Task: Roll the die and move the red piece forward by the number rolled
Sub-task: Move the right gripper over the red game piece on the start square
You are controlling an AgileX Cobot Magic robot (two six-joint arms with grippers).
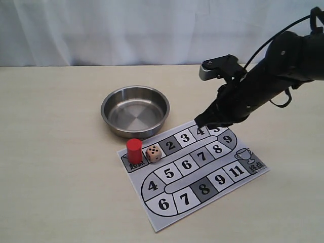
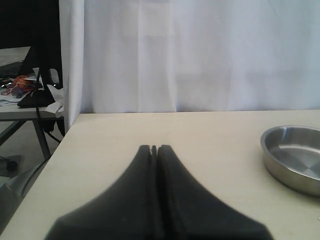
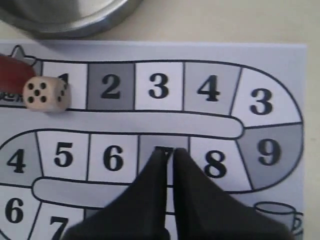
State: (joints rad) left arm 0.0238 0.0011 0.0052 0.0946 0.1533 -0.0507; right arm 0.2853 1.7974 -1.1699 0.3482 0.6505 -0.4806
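The black right arm is reaching in from the far right of the exterior view and sloping down toward the left, and its right gripper [image 1: 201, 121] [image 3: 169, 153] is hovering over the far part of the printed paper game board [image 1: 195, 174] [image 3: 165, 122], near the squares marked 4 and 3. Its jaws are sitting closed and are holding nothing; in the right wrist view only a thin slit is showing between the two dark fingers. The left gripper [image 2: 154, 148] is pointing nearly level well above the pale wood-grain surface [image 1: 61, 152], also closed, with its fingers pressing together and nothing between them; the exterior view is not showing that arm. One die [image 1: 153, 153] [image 3: 46, 94], a small pale beige wooden cube with black pips, is resting on the board's square 1, and a five-pip face is showing in the right wrist view. One red piece [image 1: 134, 151] [image 3: 12, 72], a small plain upright cylinder with a flat top, is standing on the start square at the board's left end, just beside the die; whether the two are touching I cannot tell. One round shiny steel bowl [image 1: 116, 126] [image 2: 280, 134] [image 3: 65, 22] is sitting on the surface just beyond the board. Both grippers are staying well apart from the die and the red piece.
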